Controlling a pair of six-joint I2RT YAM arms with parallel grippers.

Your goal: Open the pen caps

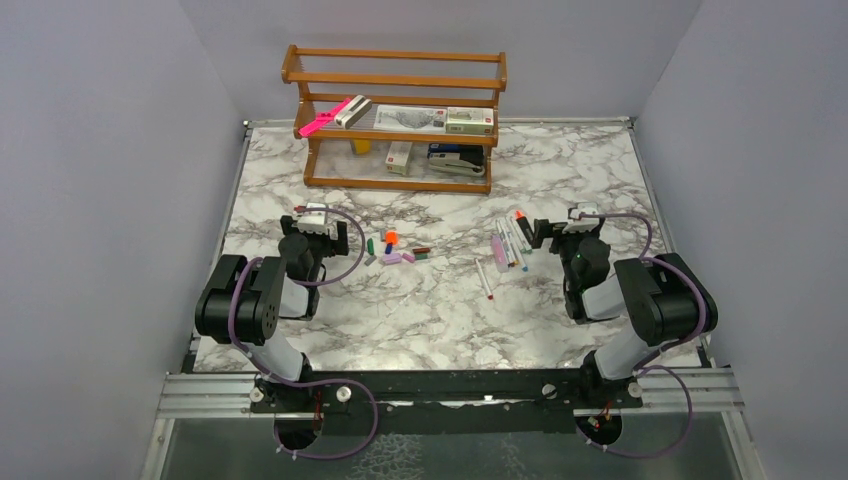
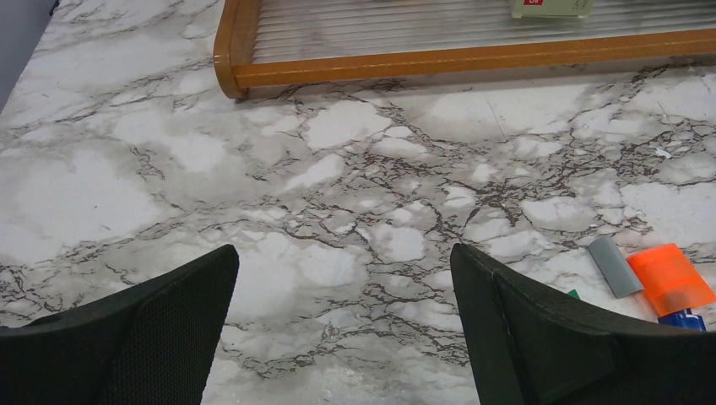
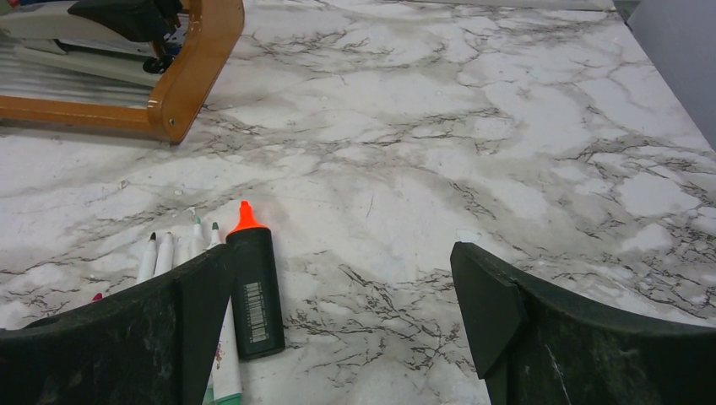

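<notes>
Several loose pen caps (image 1: 393, 249) lie in a cluster left of the table's middle: green, orange, blue, lilac and dark red. In the left wrist view an orange cap (image 2: 673, 278), a grey cap (image 2: 615, 266) and a blue cap (image 2: 684, 319) lie just right of my right finger. Several uncapped white markers (image 1: 508, 245) and a black highlighter (image 3: 253, 291) with a bare orange tip lie together; one marker (image 1: 484, 279) lies apart. My left gripper (image 1: 318, 228) (image 2: 344, 257) is open and empty, left of the caps. My right gripper (image 1: 572, 228) (image 3: 339, 253) is open and empty, right of the markers.
A wooden rack (image 1: 400, 120) stands at the back with small boxes, a long bright-pink item (image 1: 325, 118) and a stapler (image 1: 455, 160). Its lower rail (image 2: 456, 59) lies ahead of the left gripper, and its corner (image 3: 194, 76) lies far left of the right gripper. Walls enclose the table.
</notes>
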